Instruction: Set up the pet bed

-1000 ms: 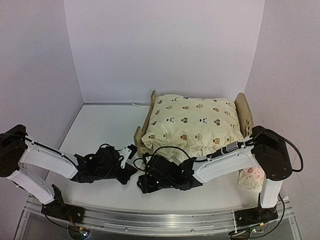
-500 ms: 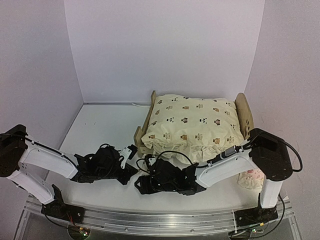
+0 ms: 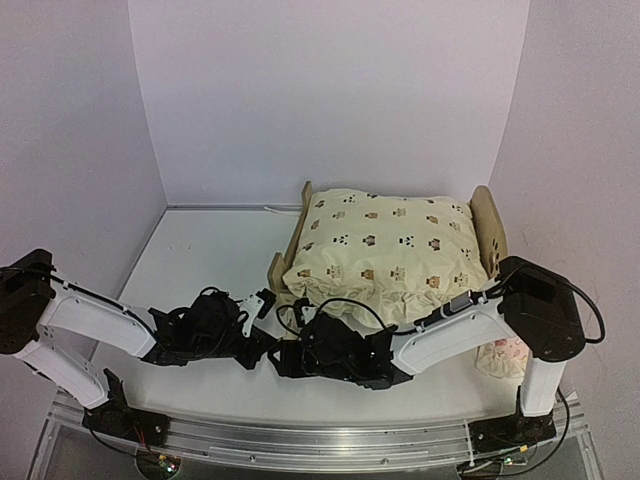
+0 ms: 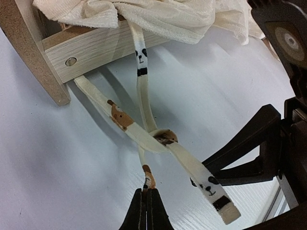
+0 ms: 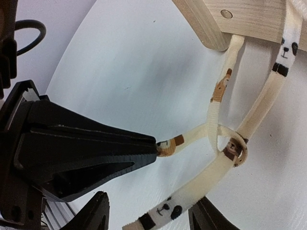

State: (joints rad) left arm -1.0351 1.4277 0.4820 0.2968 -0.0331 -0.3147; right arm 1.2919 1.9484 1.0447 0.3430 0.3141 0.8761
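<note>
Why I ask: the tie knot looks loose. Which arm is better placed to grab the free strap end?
Probably right. The right gripper is open with its fingers either side of the free panda-print tie end, while the left gripper is shut on the other tie end.

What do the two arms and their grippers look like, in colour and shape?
The left arm and right arm have white shells with black joints; thin black cables loop along them. The left gripper and right gripper are black, with tapered fingers.

Left arm (image 3: 97, 322) low, jaws pinched shut (right arm (image 3: 450, 325) jaws spread apart), both reaching inward.
</note>
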